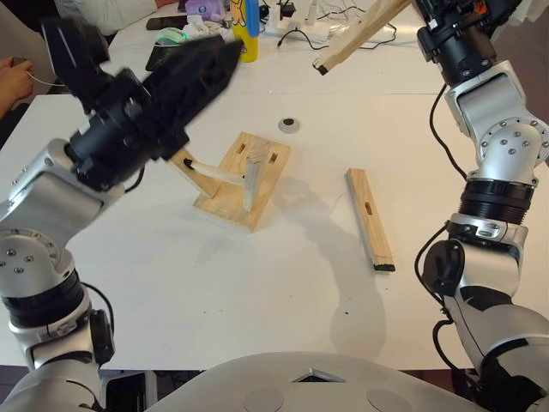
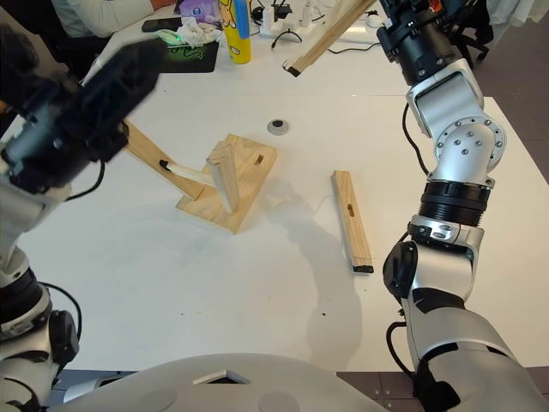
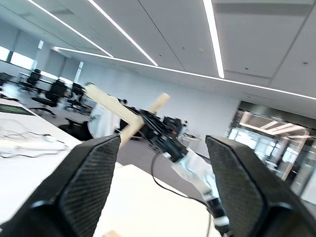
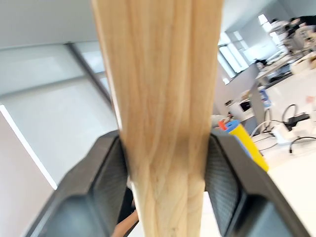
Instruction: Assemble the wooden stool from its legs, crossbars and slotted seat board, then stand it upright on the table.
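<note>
Wooden, stiff and probably light, the leg [image 1: 352,41] clenched in the right fingers [image 4: 224,187] hangs high beyond the seat board [image 1: 232,206] and wants a firm mid-length hold; left fingers [image 3: 94,182] hover released left of that board, a spare leg [image 1: 370,219] right of it

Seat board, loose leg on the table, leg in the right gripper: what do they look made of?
Seat board: pale wood, matte, likely unvarnished; grain lines show. Loose leg: same wood, with dark end cap, possibly rubber. Held leg: same, clear grain streaks.
</note>
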{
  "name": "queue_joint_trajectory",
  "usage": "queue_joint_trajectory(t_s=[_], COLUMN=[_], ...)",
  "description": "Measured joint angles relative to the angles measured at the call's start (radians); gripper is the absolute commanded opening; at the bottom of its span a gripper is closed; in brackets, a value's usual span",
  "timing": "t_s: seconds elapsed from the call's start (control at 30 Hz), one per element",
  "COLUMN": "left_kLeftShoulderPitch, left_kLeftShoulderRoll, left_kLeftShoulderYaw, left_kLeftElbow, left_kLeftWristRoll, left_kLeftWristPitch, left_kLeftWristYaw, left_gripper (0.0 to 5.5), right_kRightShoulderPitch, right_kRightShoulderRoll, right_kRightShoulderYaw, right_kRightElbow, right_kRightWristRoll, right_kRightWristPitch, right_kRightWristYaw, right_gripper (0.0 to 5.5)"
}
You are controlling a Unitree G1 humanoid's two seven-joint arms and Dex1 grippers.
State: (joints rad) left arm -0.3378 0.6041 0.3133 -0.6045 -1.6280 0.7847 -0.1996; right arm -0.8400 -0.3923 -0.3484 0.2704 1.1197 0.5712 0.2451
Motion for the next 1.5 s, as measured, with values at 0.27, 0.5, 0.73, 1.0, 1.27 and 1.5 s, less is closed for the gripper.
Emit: queue_joint_trajectory(t_s=[0.27, 0.5, 0.73, 1.0, 1.27, 1.5], left_kLeftShoulderPitch=[0.118, 0.186, 0.234, 0.278, 0.208, 0.207], left_kLeftShoulderRoll=[0.083, 0.063, -0.036, -0.125, -0.186, -0.199], left_kLeftShoulderYaw=[-0.133, -0.393, -0.538, -0.493, -0.387, -0.382], left_kLeftElbow=[-0.114, -0.05, 0.135, 0.329, 0.48, 0.514], left_kLeftWristRoll=[-0.047, 0.383, 0.752, 1.054, 1.192, 1.263], left_kLeftWristPitch=[0.077, 0.08, -0.03, -0.185, -0.286, -0.298], left_kLeftWristYaw=[-0.176, -0.174, -0.156, -0.062, -0.011, -0.054], left_gripper=[3.2, 3.2, 3.2, 3.2, 3.2, 3.2], right_kRightShoulderPitch=[-0.028, -0.036, -0.036, -0.036, -0.032, -0.022], right_kRightShoulderRoll=[0.023, 0.034, 0.039, 0.056, 0.057, 0.057], right_kRightShoulderYaw=[-0.035, -0.038, -0.04, -0.054, -0.073, -0.078], right_kRightElbow=[0.022, 0.037, 0.036, -0.003, -0.028, -0.051], right_kRightWristRoll=[-0.037, -0.056, -0.078, -0.083, -0.089, -0.09], right_kRightWristPitch=[0.0, 0.005, 0.012, 0.027, 0.043, 0.05], right_kRightWristYaw=[0.011, 0.017, 0.023, 0.027, 0.027, 0.026], right_gripper=[2.11, 2.11, 2.11, 2.11, 2.11, 2.11])
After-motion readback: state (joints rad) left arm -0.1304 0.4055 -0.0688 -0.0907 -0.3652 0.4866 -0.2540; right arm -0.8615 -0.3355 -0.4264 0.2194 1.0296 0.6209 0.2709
